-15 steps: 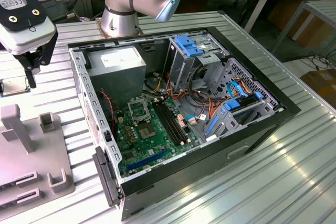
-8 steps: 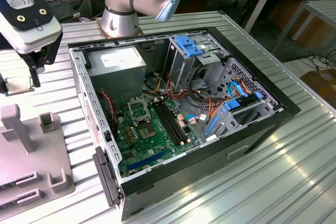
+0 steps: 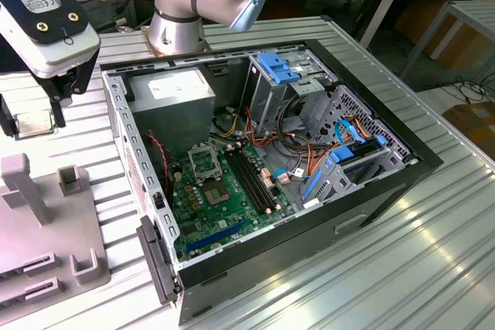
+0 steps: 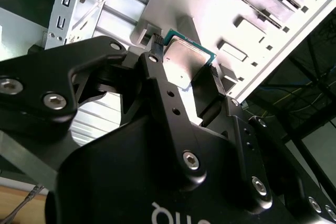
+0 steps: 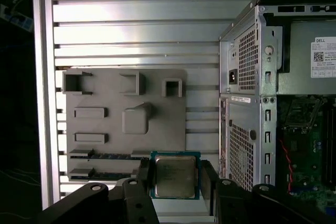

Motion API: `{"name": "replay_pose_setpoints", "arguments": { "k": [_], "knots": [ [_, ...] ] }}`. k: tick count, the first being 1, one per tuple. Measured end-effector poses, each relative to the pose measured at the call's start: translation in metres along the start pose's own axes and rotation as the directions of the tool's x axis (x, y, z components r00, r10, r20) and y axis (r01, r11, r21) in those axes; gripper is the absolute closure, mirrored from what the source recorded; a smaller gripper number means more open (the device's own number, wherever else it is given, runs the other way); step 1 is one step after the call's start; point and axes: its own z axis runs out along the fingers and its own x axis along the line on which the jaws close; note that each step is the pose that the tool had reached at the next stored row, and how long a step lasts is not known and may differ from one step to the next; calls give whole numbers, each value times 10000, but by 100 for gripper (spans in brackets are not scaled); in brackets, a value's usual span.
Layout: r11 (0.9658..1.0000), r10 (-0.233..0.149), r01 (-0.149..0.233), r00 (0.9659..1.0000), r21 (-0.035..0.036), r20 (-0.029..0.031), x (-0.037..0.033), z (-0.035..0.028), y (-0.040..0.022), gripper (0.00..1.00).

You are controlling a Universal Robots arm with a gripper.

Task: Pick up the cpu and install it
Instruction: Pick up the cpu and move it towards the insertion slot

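Note:
The cpu (image 5: 175, 176), a small square chip with a silver-grey top and a green rim, sits between the two black fingers (image 5: 145, 178) of my gripper (image 5: 176, 177). The gripper is shut on the chip's two opposite edges. In the second wrist view the cpu (image 4: 185, 60) shows beyond the gripper (image 4: 182, 67), over the grey fixture plate. In the exterior view the gripper (image 3: 32, 121) hangs at the far left with the cpu (image 3: 31, 123), well clear of the open computer case (image 3: 271, 152). The metal-framed socket (image 3: 203, 161) lies on the green motherboard (image 3: 224, 206) inside the case.
A grey fixture plate (image 3: 46, 222) with posts and slots lies at the exterior view's left, beside the case wall (image 5: 247, 103). Inside the case are a power supply (image 3: 174, 102), blue drive cages (image 3: 278, 67) and loose cables (image 3: 298, 156). The arm's base (image 3: 182, 13) stands behind on the ribbed metal table (image 3: 387, 268).

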Motion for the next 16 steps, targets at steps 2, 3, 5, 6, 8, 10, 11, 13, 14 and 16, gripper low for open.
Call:
{"name": "replay_pose_setpoints", "arguments": {
  "k": [2,3,5,6,8,10,11,13,14,16],
  "knots": [
    [10000,0,0,10000,0,0,-10,0,0,53],
    [10000,2,-2,10000,0,0,-10,0,0,53],
    [10000,1,-1,10000,0,0,-12,0,0,53],
    [10000,0,0,10000,0,0,-12,-1,0,53],
    [10000,-1,1,10000,-1,1,-18,0,0,53],
    [10000,0,0,10000,0,1,-26,-1,1,53],
    [10000,0,0,10000,1,0,-33,-1,1,53],
    [10000,0,0,10000,-1,1,-45,-1,1,53],
    [10000,0,0,10000,0,0,-53,-2,1,53],
    [10000,0,0,10000,-1,1,-68,-2,1,53]
  ]
}}
